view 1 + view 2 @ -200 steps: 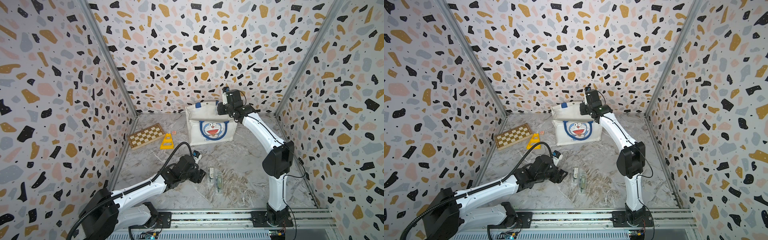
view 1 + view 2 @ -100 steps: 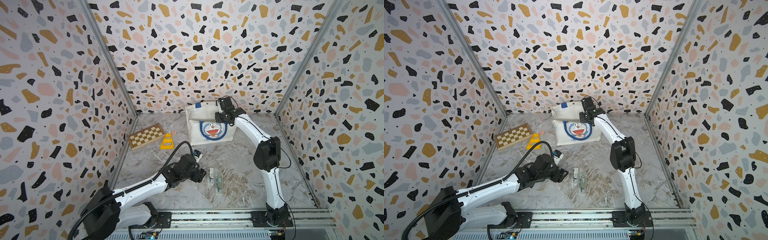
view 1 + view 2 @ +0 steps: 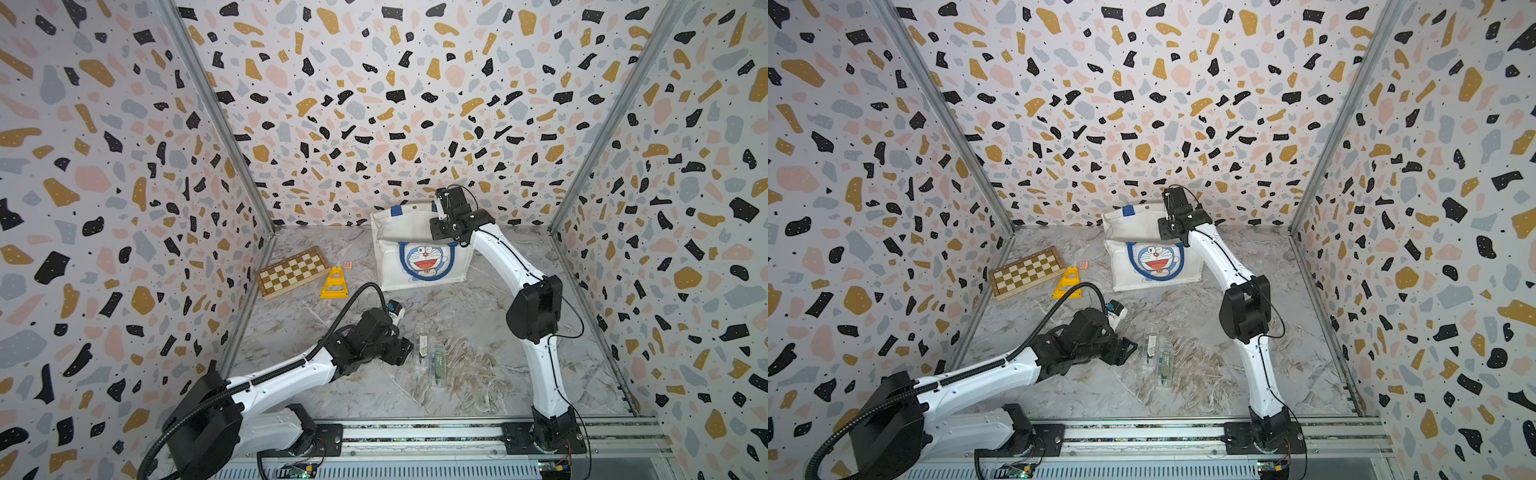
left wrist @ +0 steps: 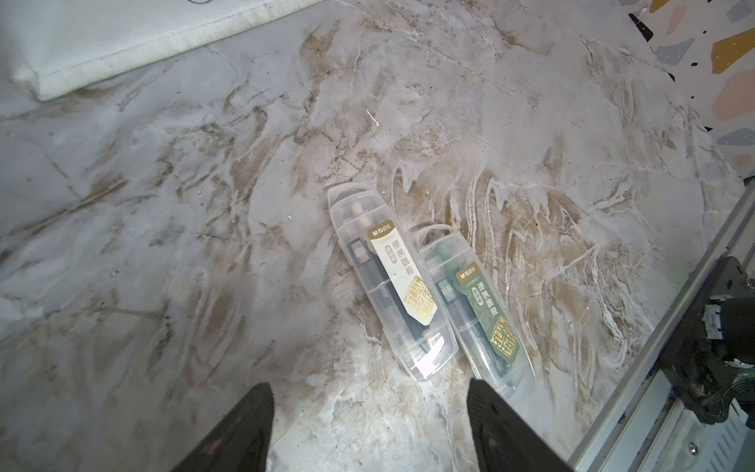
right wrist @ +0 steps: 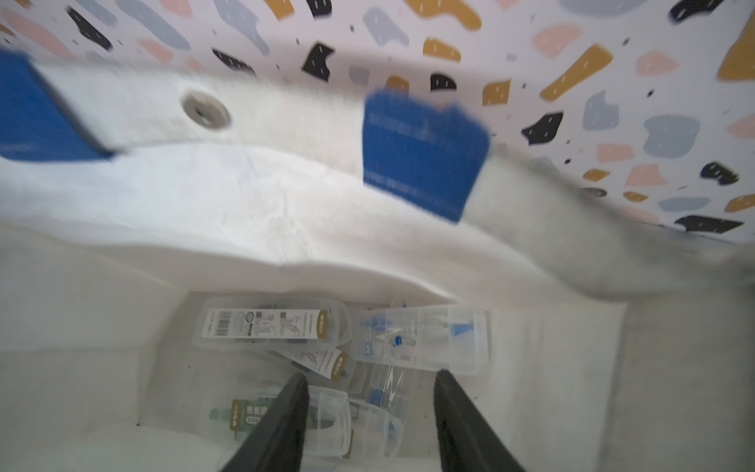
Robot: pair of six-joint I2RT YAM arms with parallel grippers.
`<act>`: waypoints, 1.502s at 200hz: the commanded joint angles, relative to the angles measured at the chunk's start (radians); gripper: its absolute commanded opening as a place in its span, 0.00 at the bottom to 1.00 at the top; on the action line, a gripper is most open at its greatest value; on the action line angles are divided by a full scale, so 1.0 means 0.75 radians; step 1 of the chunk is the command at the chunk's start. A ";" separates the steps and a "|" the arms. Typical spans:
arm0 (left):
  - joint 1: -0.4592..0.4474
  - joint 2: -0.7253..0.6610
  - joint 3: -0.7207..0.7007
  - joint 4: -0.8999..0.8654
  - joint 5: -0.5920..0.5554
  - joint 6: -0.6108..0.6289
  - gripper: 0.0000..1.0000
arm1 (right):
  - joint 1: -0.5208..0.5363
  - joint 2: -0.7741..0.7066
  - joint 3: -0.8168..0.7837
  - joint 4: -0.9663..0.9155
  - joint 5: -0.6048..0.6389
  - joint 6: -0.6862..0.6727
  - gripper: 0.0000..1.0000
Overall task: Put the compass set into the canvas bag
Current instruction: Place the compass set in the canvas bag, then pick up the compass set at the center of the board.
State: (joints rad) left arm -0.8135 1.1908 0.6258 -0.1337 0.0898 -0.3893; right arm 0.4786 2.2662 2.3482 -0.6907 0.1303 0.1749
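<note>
Two compass sets in clear cases lie side by side on the marble floor: one with a white label (image 4: 390, 286) (image 3: 423, 347) and one with a green label (image 4: 478, 314) (image 3: 436, 363). My left gripper (image 4: 369, 412) (image 3: 405, 351) hovers just short of them, open and empty. The white canvas bag (image 3: 419, 253) (image 3: 1154, 257) stands at the back with its cat face forward. My right gripper (image 5: 369, 392) (image 3: 442, 216) hangs over the bag's mouth, open, holding nothing. Down inside the bag (image 5: 245, 196) lie several clear compass set cases (image 5: 269, 325), one right below the fingers (image 5: 347, 417).
A chessboard (image 3: 293, 272), a yellow triangular piece (image 3: 334, 284) and a small pink block (image 3: 348, 265) sit at the back left. A small white and blue piece is part of my left wrist. The metal rail (image 3: 415, 432) runs along the front.
My right gripper has gone from shut to open over the bag, after dipping toward its mouth. The left arm has hardly moved.
</note>
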 commanded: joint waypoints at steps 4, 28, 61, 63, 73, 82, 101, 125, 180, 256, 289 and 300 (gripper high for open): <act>0.007 -0.015 0.021 0.011 0.017 -0.004 0.76 | 0.031 -0.108 0.139 -0.020 0.019 -0.025 0.56; 0.007 -0.017 0.039 -0.025 0.002 0.014 0.77 | 0.072 -0.258 0.085 0.028 0.082 -0.049 0.60; 0.008 -0.036 0.057 -0.050 -0.028 0.026 0.79 | 0.116 -0.546 -0.219 0.129 0.150 -0.033 0.61; 0.007 -0.038 0.058 -0.052 -0.027 0.027 0.79 | 0.118 -0.571 -0.253 0.142 0.155 -0.029 0.61; 0.008 -0.044 0.061 -0.056 -0.024 0.032 0.79 | 0.133 -0.694 -0.442 0.225 0.167 -0.011 0.61; 0.009 -0.049 0.061 -0.055 -0.021 0.029 0.79 | 0.146 -0.813 -0.632 0.311 0.166 0.010 0.62; 0.009 -0.056 0.066 -0.055 -0.020 0.025 0.80 | 0.162 -1.043 -1.010 0.480 0.161 0.052 0.64; 0.009 -0.065 0.066 -0.094 -0.021 0.003 0.80 | 0.164 -1.275 -1.420 0.630 0.166 0.125 0.64; 0.009 0.040 0.122 -0.187 -0.062 -0.095 0.80 | 0.176 -1.581 -2.228 1.071 0.089 0.249 0.64; -0.156 0.287 0.305 -0.311 -0.210 -0.313 0.80 | 0.181 -1.524 -2.678 1.602 0.065 0.284 0.64; -0.202 0.449 0.412 -0.337 -0.252 -0.361 0.80 | 0.174 -1.508 -2.746 1.662 0.104 0.273 0.65; -0.209 0.502 0.446 -0.348 -0.264 -0.366 0.80 | 0.174 -1.506 -2.740 1.660 0.095 0.271 0.65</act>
State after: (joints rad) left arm -0.9581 1.5017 0.9062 -0.3565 -0.0586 -0.6228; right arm 0.6090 1.1313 0.2909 0.4896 0.1883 0.3809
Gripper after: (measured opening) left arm 0.801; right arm 0.649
